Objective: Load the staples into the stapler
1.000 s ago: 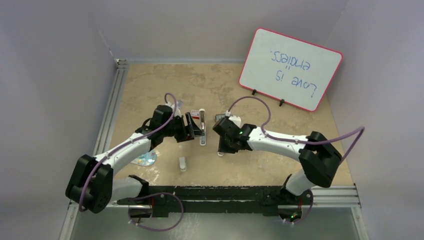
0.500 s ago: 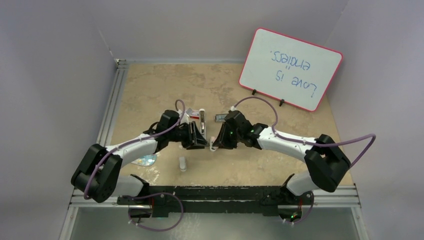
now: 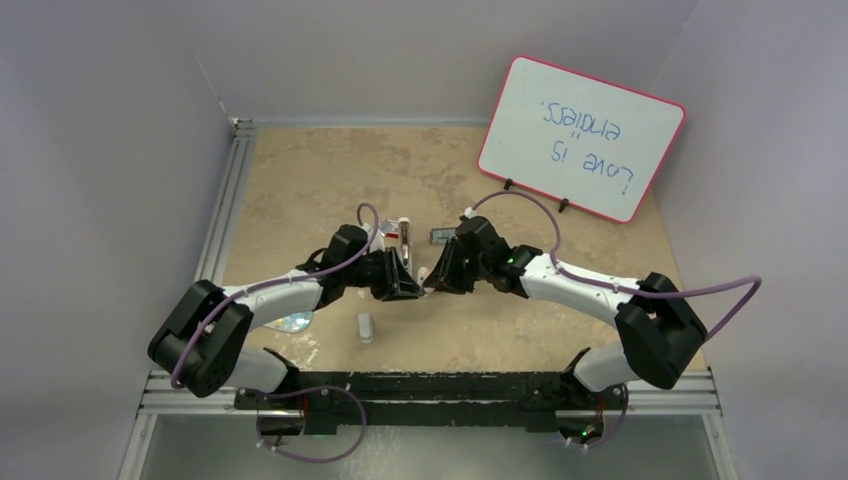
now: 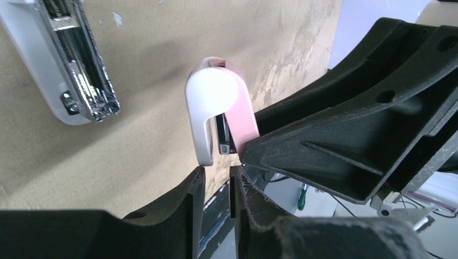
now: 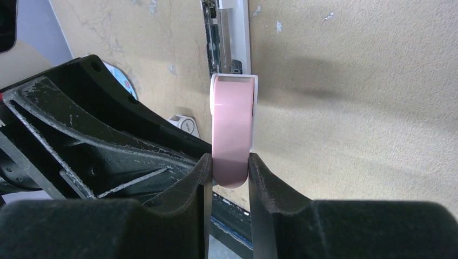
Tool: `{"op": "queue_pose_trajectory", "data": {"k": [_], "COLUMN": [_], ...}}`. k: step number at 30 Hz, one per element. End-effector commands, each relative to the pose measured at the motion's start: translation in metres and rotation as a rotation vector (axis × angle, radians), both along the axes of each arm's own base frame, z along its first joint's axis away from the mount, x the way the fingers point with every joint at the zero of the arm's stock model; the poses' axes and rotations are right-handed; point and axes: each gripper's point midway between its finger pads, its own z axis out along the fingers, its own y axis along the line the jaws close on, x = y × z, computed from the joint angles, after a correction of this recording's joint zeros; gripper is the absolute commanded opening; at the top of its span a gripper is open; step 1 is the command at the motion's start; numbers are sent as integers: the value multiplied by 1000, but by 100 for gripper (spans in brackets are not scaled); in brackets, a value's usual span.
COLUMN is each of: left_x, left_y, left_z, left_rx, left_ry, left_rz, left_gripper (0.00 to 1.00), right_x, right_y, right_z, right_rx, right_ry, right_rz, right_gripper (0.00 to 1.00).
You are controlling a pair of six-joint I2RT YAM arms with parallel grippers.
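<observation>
Right gripper (image 5: 229,162) clamps the pink stapler arm (image 5: 232,118) between its fingers. Left gripper (image 4: 217,175) faces it tip to tip, jaws nearly together, the narrow gap apparently empty, one fingertip just below the arm's white end. The chrome magazine (image 4: 81,70) lies open on the table (image 3: 330,170). The red staple box (image 3: 386,237) sits just beside it, strips indiscernible.

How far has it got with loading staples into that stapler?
Done: the white-and-chrome staple tray lies exposed on the table. In hand: the right gripper clamps the pink-and-white stapler body; the left gripper, jaws nearly together, sits at its white tip. Left: no loose silvery staple strip shows anywhere, so loading remains.
</observation>
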Motion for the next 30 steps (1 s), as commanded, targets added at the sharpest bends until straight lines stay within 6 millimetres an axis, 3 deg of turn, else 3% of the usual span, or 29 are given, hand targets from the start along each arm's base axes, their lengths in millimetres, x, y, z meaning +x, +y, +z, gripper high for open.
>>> {"op": "queue_pose_trajectory", "data": {"k": [1,9,16,21,30], "left_x": [12,18,19,19,23], "left_y": [1,-1,-10,-4,14], "left_z": [6,6,8,-4,-21], "left_rx": [17,14,-20,28,162], "left_ry": [-82,-98,-97,-104,-158], "left_rz": [36,37,1,11,21], "left_gripper": [24,29,18,1,0], "right_x": [2,2,1,3,14], "right_y": [6,7,11,11,-8], "right_z": [18,19,24,27,40], "right_rx": [67,73,92,95,84], "right_ry": [-32,-32,-36,-43,-60], "right_rz": [10,21,39,38,-16], "right_gripper": [20,20,20,19,20]}}
